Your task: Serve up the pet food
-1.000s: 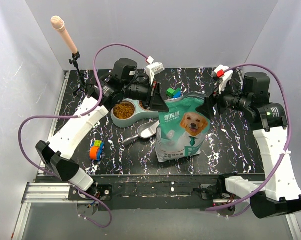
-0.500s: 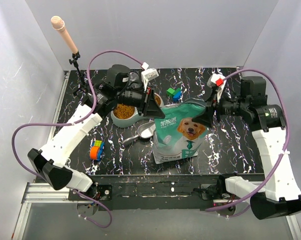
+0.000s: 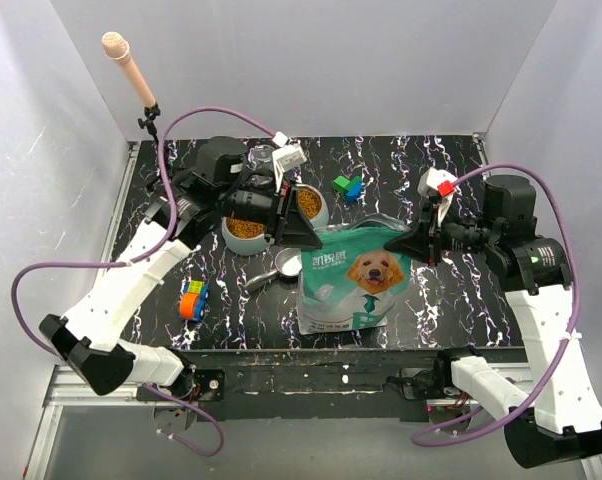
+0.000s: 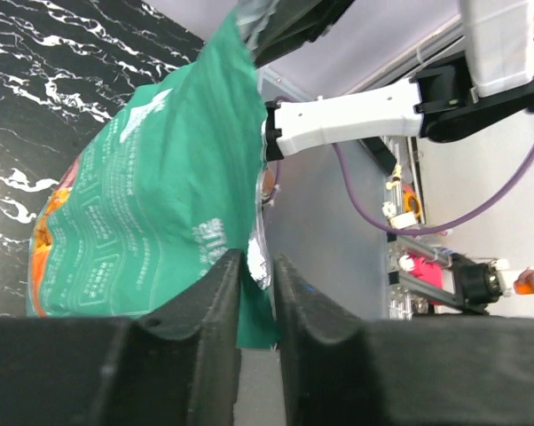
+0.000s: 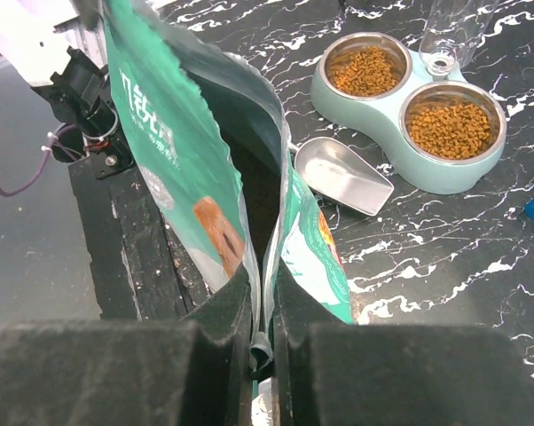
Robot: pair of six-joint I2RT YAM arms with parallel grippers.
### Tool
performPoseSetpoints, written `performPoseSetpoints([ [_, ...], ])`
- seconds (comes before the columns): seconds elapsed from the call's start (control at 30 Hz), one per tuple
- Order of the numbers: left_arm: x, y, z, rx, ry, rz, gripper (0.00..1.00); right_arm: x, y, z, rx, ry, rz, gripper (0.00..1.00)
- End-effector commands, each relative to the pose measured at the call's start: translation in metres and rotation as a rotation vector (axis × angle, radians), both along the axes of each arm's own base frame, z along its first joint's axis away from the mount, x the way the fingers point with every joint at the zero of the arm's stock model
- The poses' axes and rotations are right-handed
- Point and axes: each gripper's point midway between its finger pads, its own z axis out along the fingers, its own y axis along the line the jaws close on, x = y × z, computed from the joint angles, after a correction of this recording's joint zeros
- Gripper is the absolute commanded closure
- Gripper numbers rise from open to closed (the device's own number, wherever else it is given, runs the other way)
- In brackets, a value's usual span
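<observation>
While orange-brown kibble pellets (image 5: 451, 127) lie in the mint-green two-cup dish (image 5: 444, 180), I am at the teal-and-white dog-printed bag (image 3: 356, 275)

My right claw (image 5: 260, 277) is clamped on one lip of its mouth. My left claw (image 4: 258, 266) stands barely parted around the other; I cannot tell whether it bites.

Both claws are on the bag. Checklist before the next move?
1. Grip of right claw on the bag top edge: ok, jaws shut on it.
2. Grip of left claw on the other top corner: cannot tell. The edge sits between its jaws, but a slim gap shows.
3. Bag open at the top: ok, the dark inside shows in the right wrist view.
4. Room in the bowl: cannot tell. Both cups already hold pet food.
5. Scoop free: ok, it lies unheld between bowl and bag.
</observation>
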Motion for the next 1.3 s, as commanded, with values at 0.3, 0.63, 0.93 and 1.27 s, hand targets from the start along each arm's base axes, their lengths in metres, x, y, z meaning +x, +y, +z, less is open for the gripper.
performPoseSetpoints([
  [0.3,-0.032,0.009,0.015,-0.028,-0.14,-0.017,0.6,0.007,0.006,0.033,0.062,-0.074,-0.008,0.84],
  [0.63,-0.014,0.01,-0.001,0.038,-0.154,0.08,0.48,0.009,0.008,0.042,0.052,-0.084,-0.082,0.7],
  [0.93,-0.008,0.01,-0.019,0.094,-0.142,0.11,0.85,0.025,0.003,0.051,0.084,-0.003,-0.263,0.54],
  [1.27,-0.012,0.014,-0.006,0.059,-0.178,0.113,1.0,0.02,-0.006,0.084,0.25,0.245,-0.48,0.22],
])
